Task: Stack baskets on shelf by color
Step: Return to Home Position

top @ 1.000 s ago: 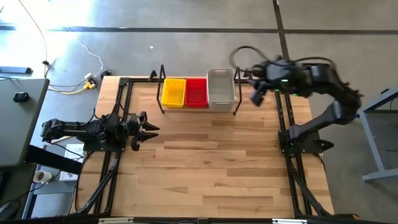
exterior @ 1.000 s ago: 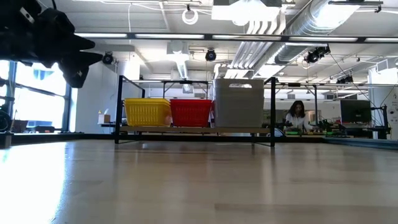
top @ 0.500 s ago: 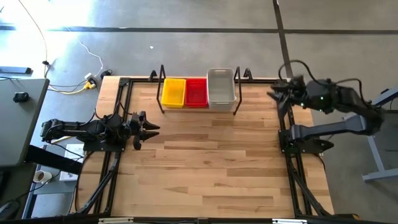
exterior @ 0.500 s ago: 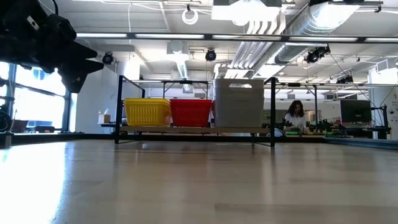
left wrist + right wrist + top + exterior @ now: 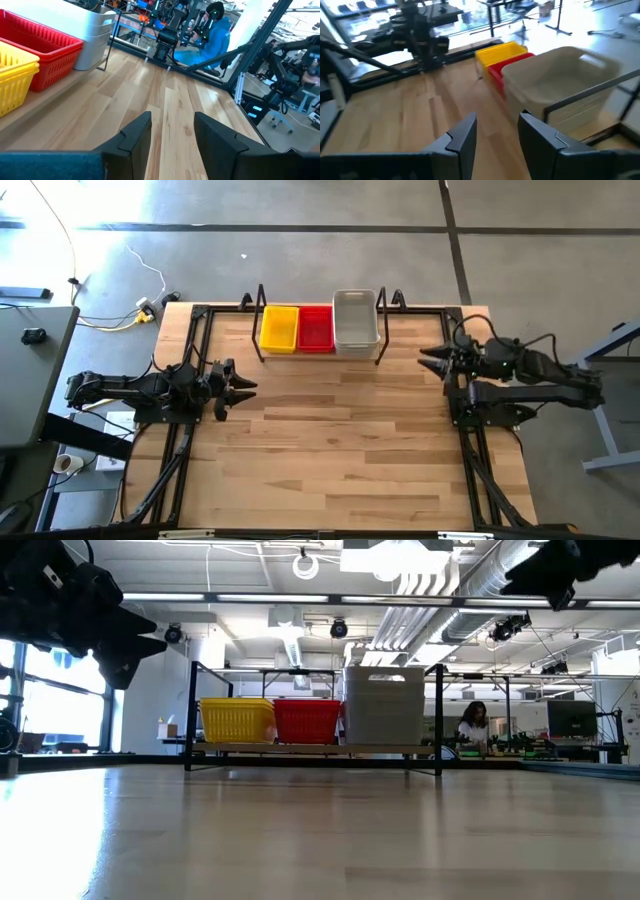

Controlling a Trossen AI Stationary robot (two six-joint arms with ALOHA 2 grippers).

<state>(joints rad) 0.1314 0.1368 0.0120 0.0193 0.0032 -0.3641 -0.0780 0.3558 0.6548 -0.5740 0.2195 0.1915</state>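
On the black wire shelf (image 5: pixel 262 310) at the table's far edge, the baskets stand side by side in stacks by their bottoms: yellow (image 5: pixel 279 328), red (image 5: pixel 315 328), and the larger grey-white one (image 5: pixel 355 320). The low view shows the same row: yellow (image 5: pixel 237 720), red (image 5: pixel 308 721), grey-white (image 5: pixel 384 705). My left gripper (image 5: pixel 246 385) hovers open at the table's left side, empty (image 5: pixel 172 130). My right gripper (image 5: pixel 424 357) is open and empty at the table's right side, pointing left toward the shelf (image 5: pixel 497 131).
Black tubular arm frames (image 5: pixel 190 430) run along the table's left and right (image 5: pixel 470 450) sides. The wooden tabletop (image 5: pixel 340 440) stretches between the arms, near of the shelf. A person (image 5: pixel 474 727) sits in the room beyond the table.
My right arm has pulled back from beside the grey-white basket, moving right and toward the table's near edge and folding down to its place at the table's right side. The baskets stay put on the shelf.
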